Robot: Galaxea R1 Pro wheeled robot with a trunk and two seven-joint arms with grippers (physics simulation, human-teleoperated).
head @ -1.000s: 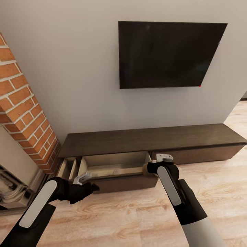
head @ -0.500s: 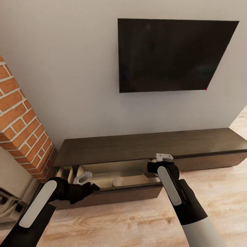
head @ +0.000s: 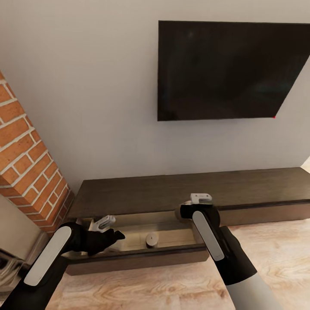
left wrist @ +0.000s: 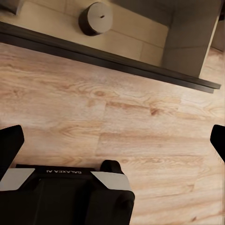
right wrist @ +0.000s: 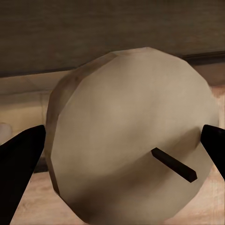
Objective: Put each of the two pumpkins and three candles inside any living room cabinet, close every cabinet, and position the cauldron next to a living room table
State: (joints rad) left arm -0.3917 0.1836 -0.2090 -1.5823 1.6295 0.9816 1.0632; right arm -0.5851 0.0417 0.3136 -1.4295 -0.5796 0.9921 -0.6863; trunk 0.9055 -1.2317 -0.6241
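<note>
Right gripper point(right wrist: 117, 154) pinches a candle point(right wrist: 133, 136) above the open drawer point(head: 129, 254); left gripper point(left wrist: 112, 140) hangs spread, two more candles inside.

Open drawer point(head: 129, 254), two candles point(head: 151, 239) inside

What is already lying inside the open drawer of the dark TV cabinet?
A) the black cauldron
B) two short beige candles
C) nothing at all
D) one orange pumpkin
B: two candles stand upright on the pale floor of the open drawer of the cabinet; the left wrist view also shows one from above, with its wick.
</note>
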